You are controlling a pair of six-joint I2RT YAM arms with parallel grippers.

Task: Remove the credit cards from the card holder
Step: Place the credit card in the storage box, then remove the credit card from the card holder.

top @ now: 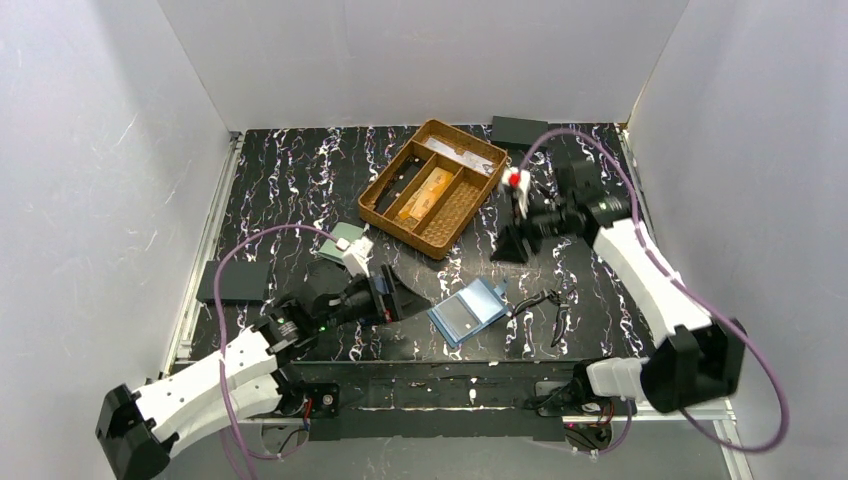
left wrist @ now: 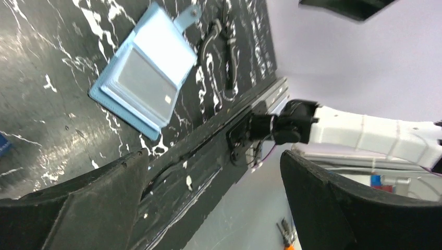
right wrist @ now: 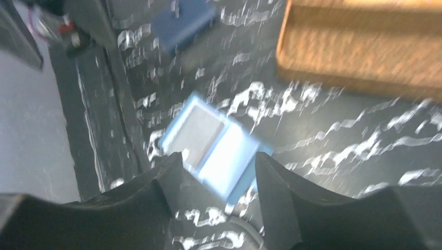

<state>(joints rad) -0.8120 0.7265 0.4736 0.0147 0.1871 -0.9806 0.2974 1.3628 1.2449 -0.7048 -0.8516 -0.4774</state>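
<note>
The card holder (top: 468, 311) lies open and flat near the near edge of the tabletop (top: 290, 180). It looks light and floppy at the fold, so we would pin one leaf and pinch a stiff, slick card by its exposed edge. Whether its grey pocket holds a card we cannot tell. An orange-gold strip lies in the wicker tray (top: 385, 215) toward the far edge. Our left hand (top: 392, 295) gapes just left of the holder. Our right hand (top: 512, 240), parted and empty, hovers beyond it by the tray.

Robot lab cell: white panel walls (top: 420, 60) w/ marbled table (top: 290, 190), cabled arms (top: 640, 270) bolted on.
</note>
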